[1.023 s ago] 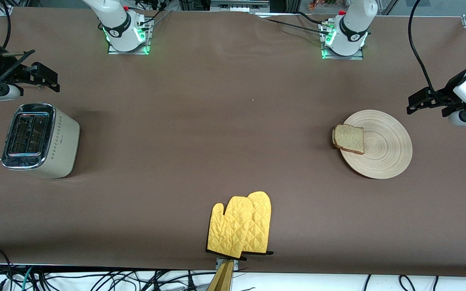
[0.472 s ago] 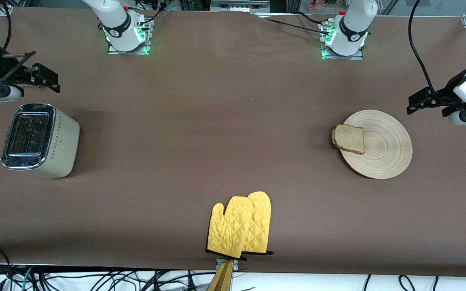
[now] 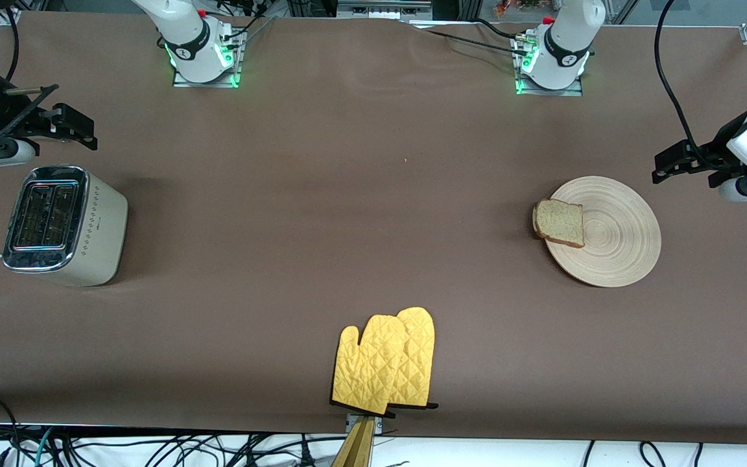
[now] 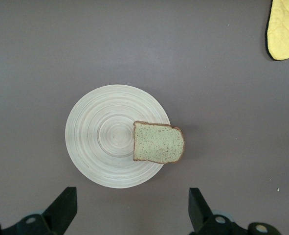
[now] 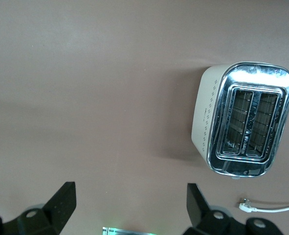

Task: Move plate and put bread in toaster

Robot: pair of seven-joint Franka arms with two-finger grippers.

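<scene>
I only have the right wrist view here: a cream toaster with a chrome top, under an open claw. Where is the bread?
Observer: The square slice of speckled brown bread lies on the round tan wooden plate, overhanging its rim, toward the left arm's end of the table.
Operator: Is the left claw on it?
Observer: No. The left claw hangs open over the table beside the plate, holding nothing.
Operator: Anything else out there?
Observer: A pair of yellow quilted oven mitts, nearer the front camera than the plate.

Both arms are glossy white with black joint bands, standing on metal base plates lit by green lights, red fittings and black cables at each base. Each ends in a black two-fingered tool: left tool [image 3: 662, 170], right tool [image 3: 82, 133].
</scene>
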